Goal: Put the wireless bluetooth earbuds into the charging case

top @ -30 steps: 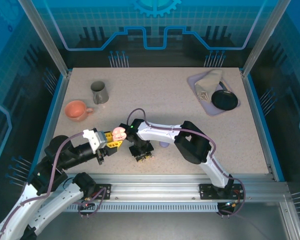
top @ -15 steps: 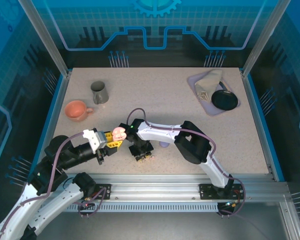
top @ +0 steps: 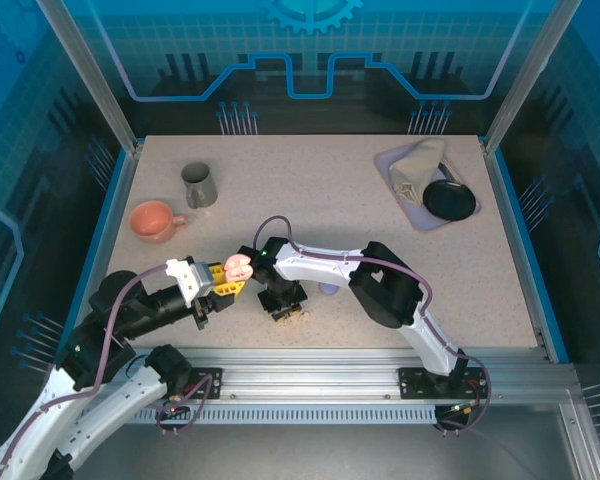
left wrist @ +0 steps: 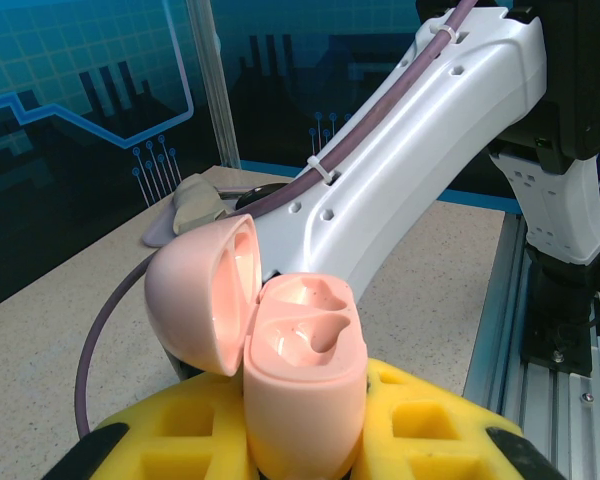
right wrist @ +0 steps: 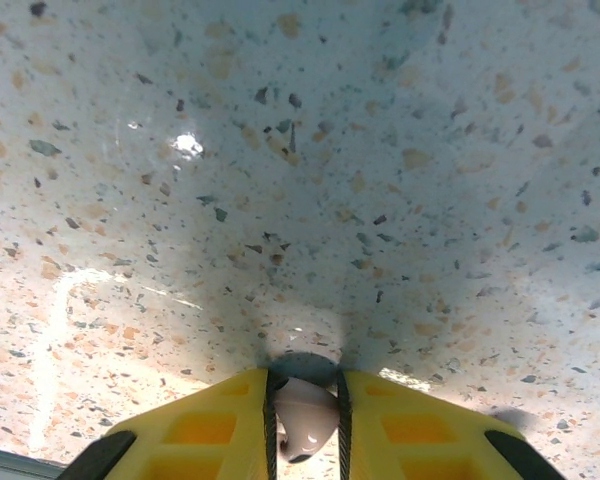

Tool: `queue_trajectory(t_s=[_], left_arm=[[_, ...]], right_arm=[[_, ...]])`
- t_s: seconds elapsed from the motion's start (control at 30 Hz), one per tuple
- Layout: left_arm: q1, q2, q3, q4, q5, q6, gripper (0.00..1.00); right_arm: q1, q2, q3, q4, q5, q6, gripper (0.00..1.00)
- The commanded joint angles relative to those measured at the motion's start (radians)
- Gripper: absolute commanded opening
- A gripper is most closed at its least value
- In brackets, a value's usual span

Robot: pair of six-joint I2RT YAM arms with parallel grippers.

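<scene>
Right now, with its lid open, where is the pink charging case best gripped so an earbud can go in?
Take the charging case by its lower body, pads on its two sides, coming from beneath, as the left gripper does. The hinged lid juts sideways and the sockets face up, so neither is blocked.

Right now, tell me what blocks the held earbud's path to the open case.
Nothing visible does. The right gripper pinches the earbud low over the table; the case in the left gripper stands open, wells empty.

Table (top: 330, 190); cup (top: 154, 220), mug (top: 199, 184), tray (top: 410, 210)
</scene>
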Motion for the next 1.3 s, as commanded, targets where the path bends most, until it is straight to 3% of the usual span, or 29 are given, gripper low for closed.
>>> queue_trajectory(t_s=[0.0,0.57,0.83,1.1,1.27], left_arm=[[0.007,-0.013,-0.003,0.013,0.013,-0.013,0.0],[0.007,0.024,-0.033,0.066,0.03,-0.073,0.0],[0.005,0.086,-0.104,0.196,0.037,-0.189,0.0],[0.005,0.2,-0.149,0.283,0.104,-0.251,0.0],[0.005,0.248,-0.17,0.337,0.16,-0.239,0.0]], right_arm=[[-0.013,-0.014,-0.003,0.045,0.012,0.002,0.22],[-0.043,-0.336,-0.306,0.305,0.083,-0.066,0.22],[-0.094,-0.684,-0.513,0.42,0.13,-0.13,0.23],[-0.179,-1.091,-0.626,0.494,0.042,-0.29,0.22],[-0.18,-1.208,-0.593,0.501,-0.043,-0.437,0.22]])
